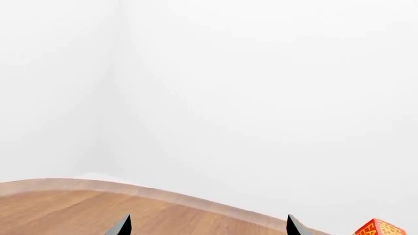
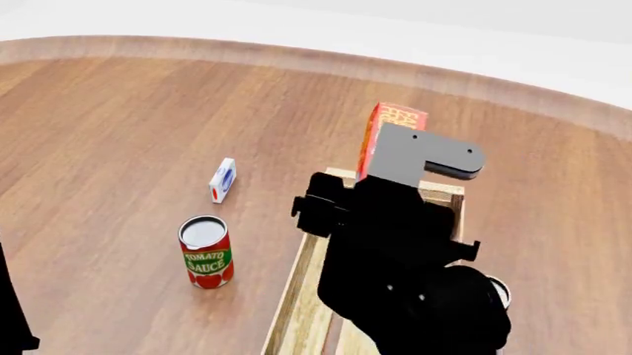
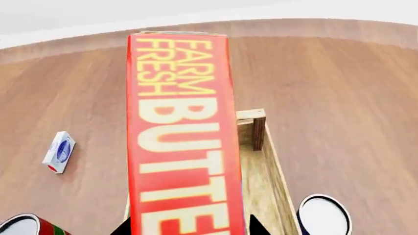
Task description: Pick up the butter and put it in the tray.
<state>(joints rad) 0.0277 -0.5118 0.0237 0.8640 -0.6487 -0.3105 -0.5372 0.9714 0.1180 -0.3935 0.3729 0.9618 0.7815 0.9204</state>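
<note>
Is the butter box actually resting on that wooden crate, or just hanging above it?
Cannot tell. In the head view the arm hides the bottom of the butter; the right wrist view shows it over the tray, not its lower end.

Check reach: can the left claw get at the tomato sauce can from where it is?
Probably yes. The tomato sauce can stands alone on bare table, left of the tray, nothing crowding it. The left claw is open and empty.

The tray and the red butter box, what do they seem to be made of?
The tray looks like pale unfinished wood: grain lines show on its rails and on the corner post, with a matte surface. The butter box looks like printed cardboard: flat faces, sharp edges, bold yellow and white lettering on smooth red. It is a simulator render, so these are only looks.
</note>
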